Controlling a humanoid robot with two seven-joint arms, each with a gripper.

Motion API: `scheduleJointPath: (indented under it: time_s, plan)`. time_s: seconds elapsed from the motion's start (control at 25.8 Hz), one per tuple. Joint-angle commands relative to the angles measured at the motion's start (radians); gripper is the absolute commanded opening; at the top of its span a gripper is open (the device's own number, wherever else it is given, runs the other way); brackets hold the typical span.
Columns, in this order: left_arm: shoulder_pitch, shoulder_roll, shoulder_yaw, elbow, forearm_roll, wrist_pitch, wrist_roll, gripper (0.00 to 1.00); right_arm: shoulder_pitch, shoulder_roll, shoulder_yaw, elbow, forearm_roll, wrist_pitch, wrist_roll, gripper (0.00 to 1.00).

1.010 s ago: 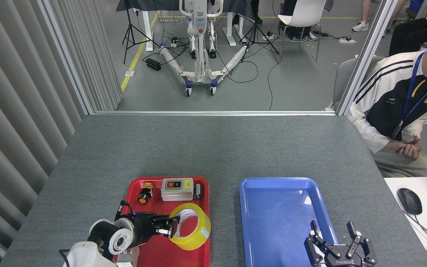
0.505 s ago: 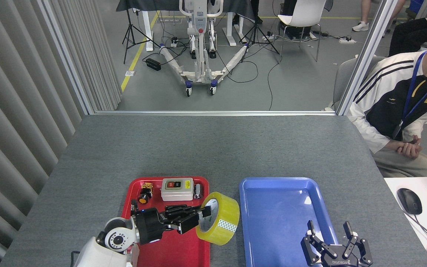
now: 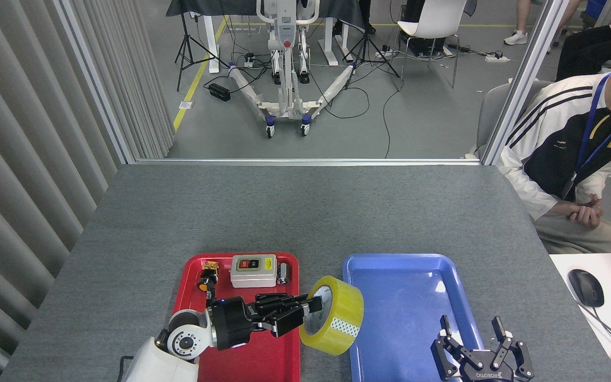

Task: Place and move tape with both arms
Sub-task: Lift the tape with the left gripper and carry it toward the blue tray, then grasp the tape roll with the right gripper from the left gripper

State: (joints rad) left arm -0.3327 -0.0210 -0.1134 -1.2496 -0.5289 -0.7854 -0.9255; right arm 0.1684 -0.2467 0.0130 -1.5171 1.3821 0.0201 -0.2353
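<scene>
Yellow tape (image 3: 333, 315) hangs pinched in my left hand (image 3: 305, 310) between red tray (image 3: 189, 276) and blue tray (image 3: 390, 265); right hand (image 3: 478, 339) waits spread, empty. I'd carry it level, lowering gently.

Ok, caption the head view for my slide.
Left gripper carries the tape between red tray and blue tray.

Bright, even indoor light from overhead. Sharp focus throughout, shadows soft and faint. A small white glare spot sits on the blue tray (image 3: 439, 286). Slight wide-angle bending at the edges.
</scene>
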Motion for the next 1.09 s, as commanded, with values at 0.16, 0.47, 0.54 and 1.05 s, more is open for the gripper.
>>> scheduleJointPath:
  time_s: [0.16, 0.47, 0.54, 1.05]
  plan:
    - [0.004, -0.004, -0.029, -0.013, 0.012, 0.0, 0.001, 0.0, 0.022, -0.01, 0.033, -0.015, 0.003, -0.046, -0.098, 1.0]
    - [0.004, -0.004, -0.029, -0.008, 0.015, 0.0, 0.001, 0.0, 0.063, -0.103, 0.03, -0.04, 0.006, -0.632, -0.318, 1.0]
    - [0.004, -0.004, -0.029, -0.008, 0.015, 0.0, 0.001, 0.0, 0.056, -0.106, 0.044, -0.04, 0.006, -0.641, -0.318, 1.0]
    - [0.011, -0.002, -0.034, -0.025, 0.021, 0.0, 0.001, 0.0, -0.049, -0.072, 0.318, -0.031, 0.075, -0.618, -0.302, 0.98]
